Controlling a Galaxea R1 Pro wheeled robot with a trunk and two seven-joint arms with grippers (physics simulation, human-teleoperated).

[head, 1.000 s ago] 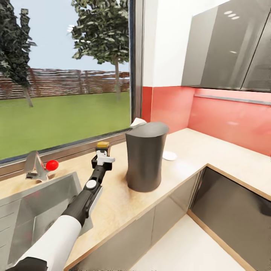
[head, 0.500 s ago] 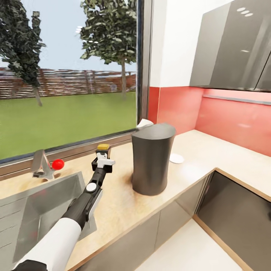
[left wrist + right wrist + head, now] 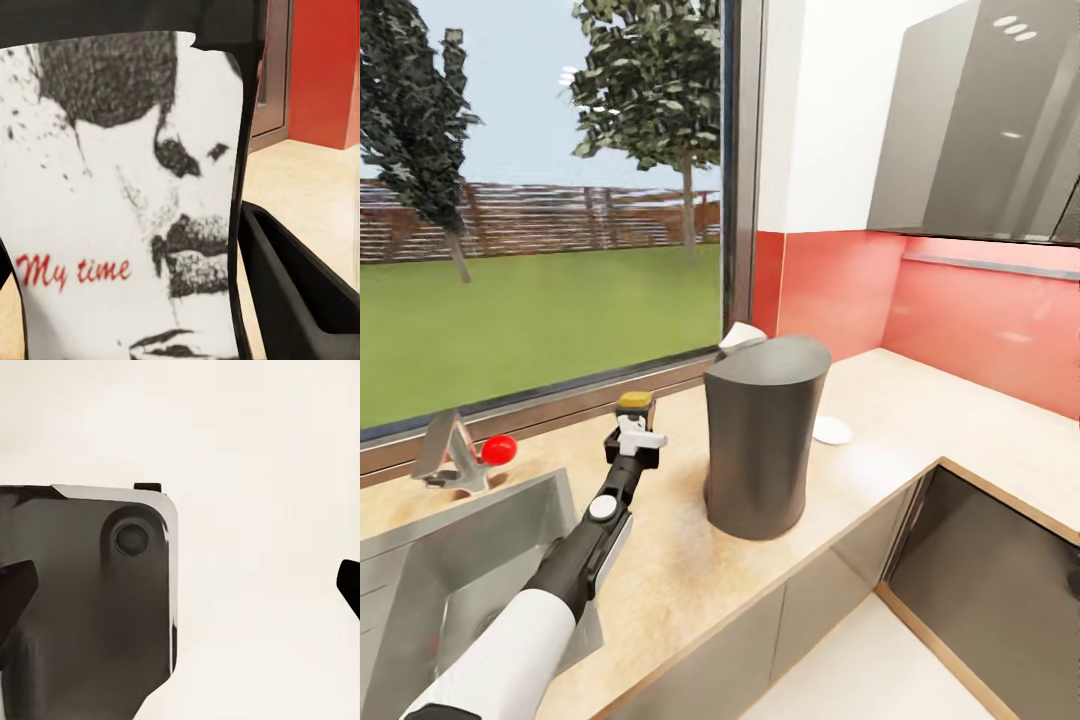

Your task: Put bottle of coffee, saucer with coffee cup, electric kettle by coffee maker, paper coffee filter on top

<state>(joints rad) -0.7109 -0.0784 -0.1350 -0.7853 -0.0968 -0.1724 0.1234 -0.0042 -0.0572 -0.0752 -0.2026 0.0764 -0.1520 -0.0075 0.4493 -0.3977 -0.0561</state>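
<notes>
The bottle of coffee (image 3: 634,402), dark with a yellow cap, stands upright low over the kitchen countertop (image 3: 880,400) near the window sill. My left gripper (image 3: 634,428) is shut on it. The bottle's black-and-white label (image 3: 127,187) sits close between the black fingers (image 3: 300,292). The tall dark grey coffee maker (image 3: 762,450) stands just right of the bottle. The white saucer (image 3: 833,430) lies right of the coffee maker. A small white thing (image 3: 740,336) peeks out behind the coffee maker; I cannot tell what it is. My right gripper (image 3: 180,581) is open over a pale surface.
A steel sink (image 3: 450,560) with a faucet and red knob (image 3: 497,449) lies left of my arm. A large window runs behind the counter. Grey wall cabinets (image 3: 980,120) hang above the red backsplash at the right. A dark rounded block (image 3: 82,600) lies under the right gripper.
The whole view has shifted a little, so the camera has moved. The left gripper stays shut on the bottle, at about the same spot left of the coffee maker.
</notes>
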